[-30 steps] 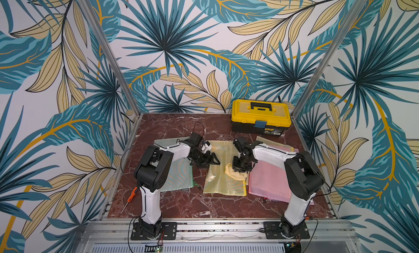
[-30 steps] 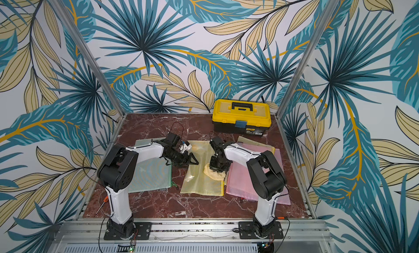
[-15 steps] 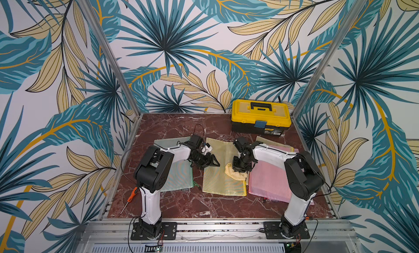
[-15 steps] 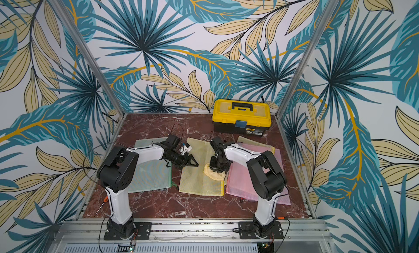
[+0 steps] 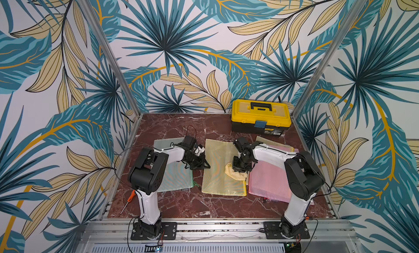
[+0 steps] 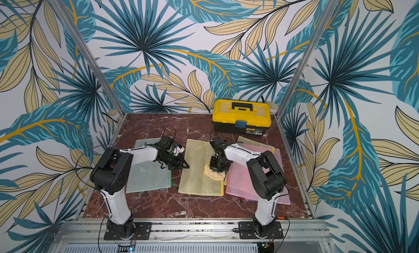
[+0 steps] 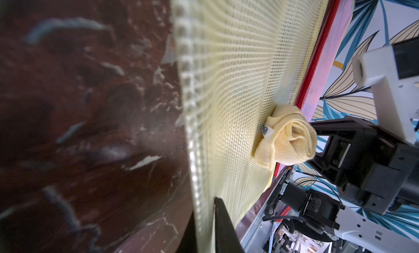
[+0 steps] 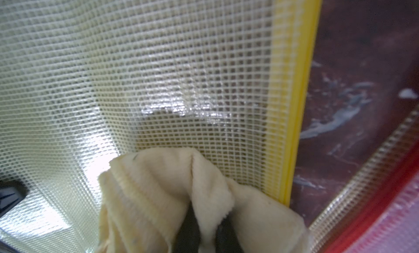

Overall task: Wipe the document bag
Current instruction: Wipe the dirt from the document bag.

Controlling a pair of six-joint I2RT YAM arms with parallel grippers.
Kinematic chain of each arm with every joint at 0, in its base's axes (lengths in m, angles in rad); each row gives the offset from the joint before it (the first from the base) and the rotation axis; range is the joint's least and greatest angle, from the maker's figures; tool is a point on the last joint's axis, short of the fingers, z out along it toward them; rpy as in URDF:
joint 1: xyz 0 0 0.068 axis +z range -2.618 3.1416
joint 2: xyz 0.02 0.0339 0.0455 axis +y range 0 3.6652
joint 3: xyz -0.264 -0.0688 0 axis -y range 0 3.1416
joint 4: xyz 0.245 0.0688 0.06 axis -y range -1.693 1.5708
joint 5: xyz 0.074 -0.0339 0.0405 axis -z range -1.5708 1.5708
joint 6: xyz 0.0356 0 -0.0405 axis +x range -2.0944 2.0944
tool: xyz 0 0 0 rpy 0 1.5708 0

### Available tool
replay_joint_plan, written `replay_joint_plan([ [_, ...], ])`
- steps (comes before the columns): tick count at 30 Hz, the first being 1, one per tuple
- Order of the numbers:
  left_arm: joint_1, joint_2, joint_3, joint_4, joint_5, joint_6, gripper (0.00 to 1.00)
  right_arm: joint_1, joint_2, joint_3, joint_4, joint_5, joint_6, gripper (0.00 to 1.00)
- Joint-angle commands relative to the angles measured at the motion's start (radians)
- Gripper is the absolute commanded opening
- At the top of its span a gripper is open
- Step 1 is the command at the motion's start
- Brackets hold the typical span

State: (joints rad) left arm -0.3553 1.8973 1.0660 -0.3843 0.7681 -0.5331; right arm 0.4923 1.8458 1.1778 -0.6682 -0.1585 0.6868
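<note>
The document bag is a yellow mesh pouch lying flat in the middle of the marble table, seen in both top views. My left gripper is at its left edge, and in the left wrist view its dark fingers are shut on that edge of the bag. My right gripper is shut on a bunched pale yellow cloth that rests on the bag near its right edge. The right wrist view shows the cloth pinched between the fingers, over the mesh.
A green mesh bag lies under the left arm and a pink one under the right arm. A yellow toolbox stands at the back right. An orange-handled screwdriver lies at the table's front left edge.
My left gripper has gone from open to shut on the bag's left edge. The right gripper and cloth have stayed about where they were.
</note>
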Motion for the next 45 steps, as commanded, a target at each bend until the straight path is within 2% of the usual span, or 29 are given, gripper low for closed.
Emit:
replay_joint_plan([
  [1,0.0,-0.018,-0.016,0.0,-0.022,0.005,0.11,0.011,0.062,-0.034,-0.003,0.003,-0.01,0.0],
  [7,0.0,-0.039,-0.07,-0.013,-0.073,0.004,0.23,0.016,0.038,-0.015,-0.026,0.015,-0.013,0.0],
  [8,0.0,-0.042,-0.083,-0.013,-0.081,0.005,0.21,0.02,0.036,-0.007,-0.035,0.021,-0.014,0.0],
  [12,0.0,-0.05,-0.128,-0.013,-0.102,0.013,0.0,0.035,0.042,0.045,-0.071,0.04,-0.019,0.0],
  [16,-0.006,-0.048,-0.149,-0.012,-0.113,0.015,0.0,0.082,0.062,0.144,-0.112,0.061,-0.02,0.0],
  [20,-0.01,-0.043,-0.15,-0.013,-0.128,0.016,0.0,0.146,0.117,0.269,-0.096,0.001,-0.011,0.0],
  [24,-0.01,-0.05,-0.151,-0.012,-0.129,0.013,0.0,0.173,0.22,0.405,-0.057,-0.069,0.011,0.0],
  [34,-0.011,-0.062,-0.161,-0.013,-0.119,0.021,0.0,0.16,0.619,0.957,-0.273,0.047,-0.038,0.0],
  [41,-0.01,-0.075,-0.148,-0.012,-0.104,0.021,0.0,0.018,0.815,1.284,-0.43,0.155,-0.044,0.0],
  [43,-0.009,-0.07,-0.14,-0.013,-0.099,0.021,0.0,-0.007,0.826,1.317,-0.447,0.142,-0.05,0.0],
  [45,-0.009,-0.063,-0.135,-0.013,-0.098,0.02,0.0,0.005,0.791,1.282,-0.424,0.115,-0.062,0.0],
])
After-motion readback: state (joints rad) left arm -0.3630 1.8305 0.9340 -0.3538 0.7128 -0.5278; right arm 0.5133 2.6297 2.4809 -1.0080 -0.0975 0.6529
